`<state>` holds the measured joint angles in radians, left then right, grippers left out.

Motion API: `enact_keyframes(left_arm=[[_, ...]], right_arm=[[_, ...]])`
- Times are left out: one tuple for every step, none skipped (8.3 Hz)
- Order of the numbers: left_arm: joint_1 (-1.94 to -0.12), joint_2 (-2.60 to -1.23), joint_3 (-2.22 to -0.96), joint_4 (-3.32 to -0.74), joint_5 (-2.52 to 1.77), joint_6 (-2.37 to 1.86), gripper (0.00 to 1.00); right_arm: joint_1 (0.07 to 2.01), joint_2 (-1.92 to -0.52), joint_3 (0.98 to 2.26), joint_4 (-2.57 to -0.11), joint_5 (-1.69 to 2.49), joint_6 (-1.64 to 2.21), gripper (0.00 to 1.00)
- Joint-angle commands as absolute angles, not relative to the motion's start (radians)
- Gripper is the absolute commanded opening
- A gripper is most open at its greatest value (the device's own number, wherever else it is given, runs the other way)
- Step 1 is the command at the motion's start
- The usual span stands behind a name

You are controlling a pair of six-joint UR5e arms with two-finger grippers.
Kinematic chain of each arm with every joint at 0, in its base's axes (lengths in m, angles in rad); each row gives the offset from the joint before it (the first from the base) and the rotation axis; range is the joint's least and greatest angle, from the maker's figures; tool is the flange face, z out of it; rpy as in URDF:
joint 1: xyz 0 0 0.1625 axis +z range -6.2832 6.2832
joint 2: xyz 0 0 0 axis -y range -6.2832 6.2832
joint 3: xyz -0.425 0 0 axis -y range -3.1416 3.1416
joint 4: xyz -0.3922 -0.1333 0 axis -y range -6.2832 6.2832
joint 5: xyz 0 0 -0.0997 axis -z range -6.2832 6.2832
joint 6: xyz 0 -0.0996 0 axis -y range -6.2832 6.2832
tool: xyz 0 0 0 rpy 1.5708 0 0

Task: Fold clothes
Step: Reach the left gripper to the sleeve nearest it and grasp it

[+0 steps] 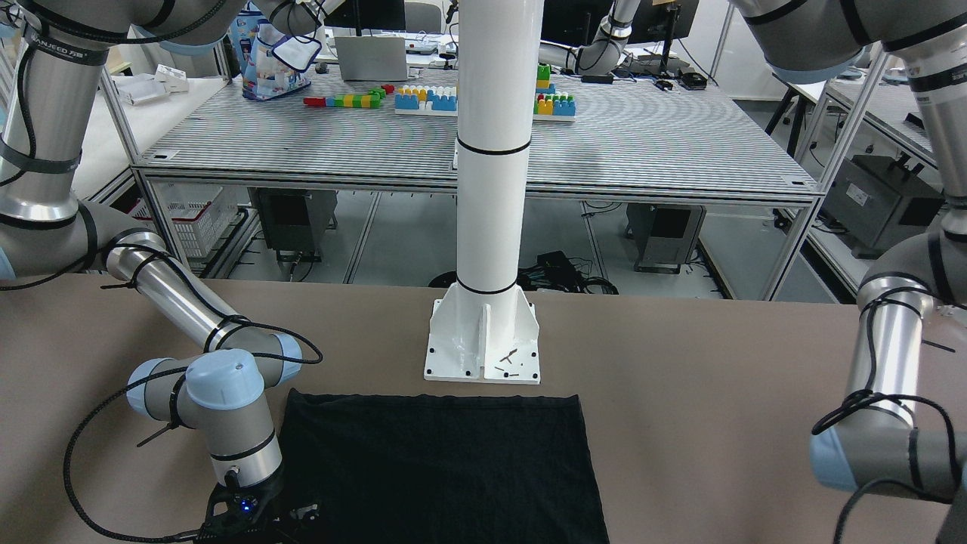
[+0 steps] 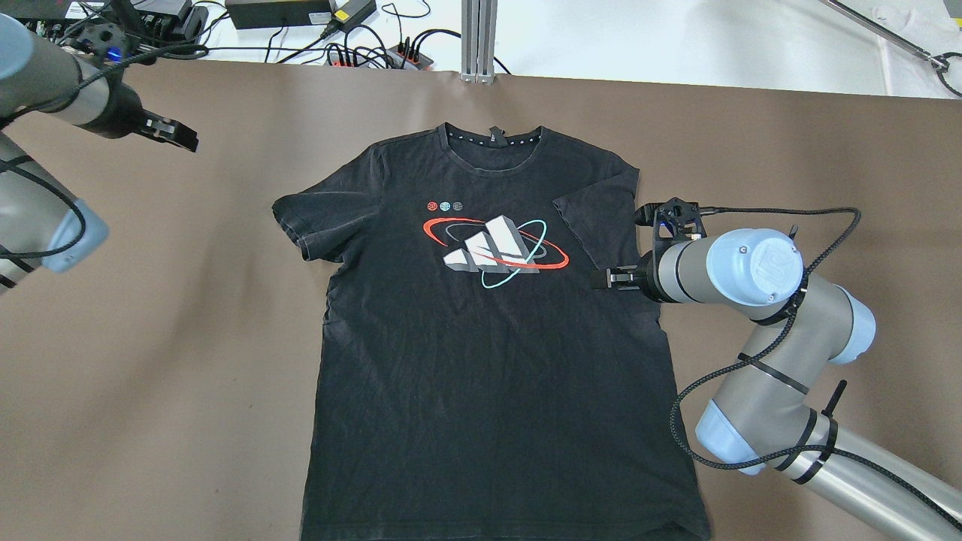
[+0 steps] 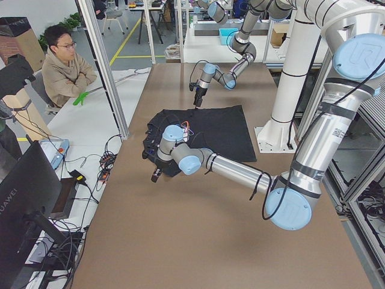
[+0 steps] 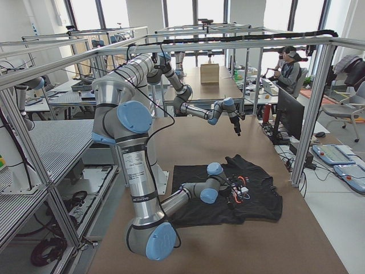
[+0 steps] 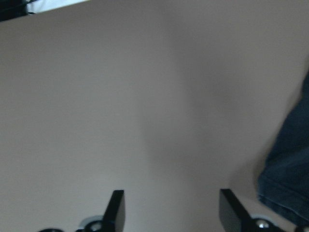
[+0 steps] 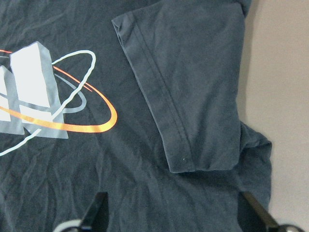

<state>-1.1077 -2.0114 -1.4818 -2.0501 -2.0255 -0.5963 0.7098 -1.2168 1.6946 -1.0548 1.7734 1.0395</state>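
While the black T-shirt (image 2: 481, 353) lies face up, the right gripper (image 2: 605, 279) hovers at its folded-in sleeve (image 2: 597, 214), jaws apart; the left gripper (image 2: 184, 139), likewise spread, hangs beyond its other sleeve (image 2: 316, 218).

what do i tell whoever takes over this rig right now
The left hand is open and empty, over bare table, well clear of the shirt.
The right hand is open and empty, over the right edge of the t-shirt, just below the folded sleeve.
The t-shirt lies flat, print up, collar away from the robot.
Done: right sleeve folded in over the chest.
Left: left sleeve is spread out and unfolded; the body folds are not started.
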Motion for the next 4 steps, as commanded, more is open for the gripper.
enact_keyframes(left_arm=[[-0.988,-2.118,-1.360,-2.069,-2.019,-0.690,0.47],[-0.950,-2.141,-1.301,-2.115,-2.013,-0.705,0.44],[-0.933,-2.146,-1.255,-2.179,-2.014,-0.722,0.41],[-0.927,-2.141,-1.227,-2.212,-2.014,-0.727,0.39]], right_arm=[[0.718,-1.216,1.680,-1.057,1.769,1.039,0.94],[0.716,-1.216,1.674,-1.055,1.764,1.039,0.94],[0.716,-1.213,1.663,-1.054,1.764,1.042,0.94],[0.715,-1.209,1.642,-1.046,1.763,1.042,0.94]])
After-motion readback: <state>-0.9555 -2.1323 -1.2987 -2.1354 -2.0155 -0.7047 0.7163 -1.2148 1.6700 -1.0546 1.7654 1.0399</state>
